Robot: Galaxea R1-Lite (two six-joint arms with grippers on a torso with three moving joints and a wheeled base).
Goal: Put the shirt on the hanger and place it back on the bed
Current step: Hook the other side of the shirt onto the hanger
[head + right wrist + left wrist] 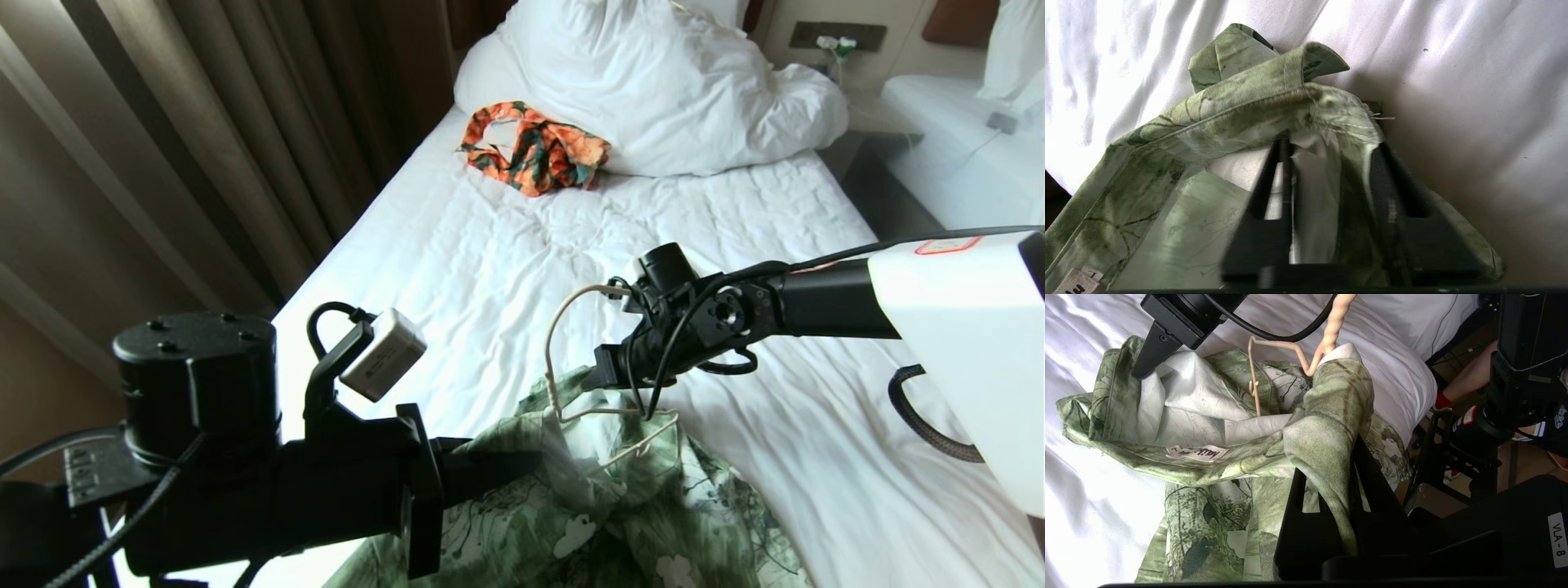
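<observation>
Left gripper, nearest, is clenched on the shirt; from it the hanger rises toward 12 o'clock, where the right gripper straddles the collar, closure unclear.

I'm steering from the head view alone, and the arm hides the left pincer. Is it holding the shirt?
Observer: Yes. The left wrist view shows the left pincer shut on a fold of the shirt, just below the hanger neck.
Operator: And the right pincer?
Observer: The right wrist view shows the right pincer with its fingers apart and shirt cloth between them.
Operator: Anyone close by?
Observer: A person's leg shows beside the bed.
</observation>
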